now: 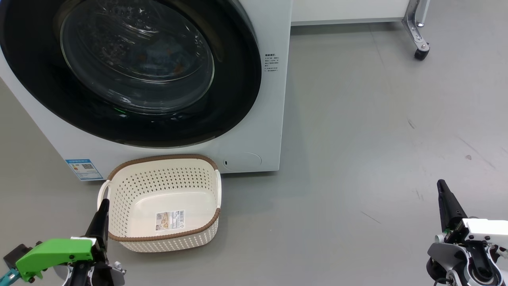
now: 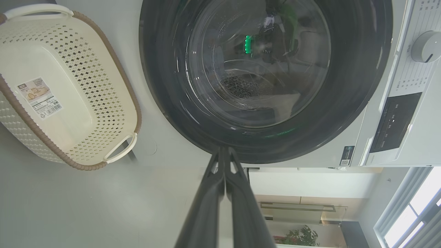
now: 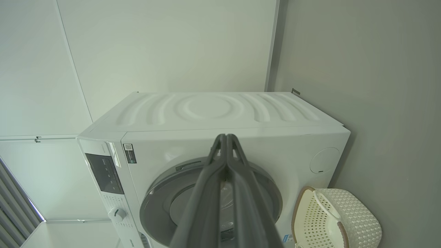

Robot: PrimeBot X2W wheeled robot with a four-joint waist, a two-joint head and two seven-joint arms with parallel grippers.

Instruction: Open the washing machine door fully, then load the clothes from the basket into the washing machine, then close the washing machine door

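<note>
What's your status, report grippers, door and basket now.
Left gripper and right gripper shut, holding nothing. Washing machine door closed, clothes faintly visible behind glass. Basket empty on floor. Nothing in the way.

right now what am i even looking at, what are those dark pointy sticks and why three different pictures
It is a two-armed robot seen through three cameras. The head view looks down from its head: the left gripper at lower left, the right gripper at lower right. The dark sticks are their fingers, pressed shut and holding nothing. The other two pictures come from cameras on each wrist, so they look tilted. Ahead stands a white washing machine with its round black-rimmed washing machine door closed. On the grey floor in front sits a cream basket, empty but for a barcode sticker; some fabric shows faintly behind the glass.
</note>
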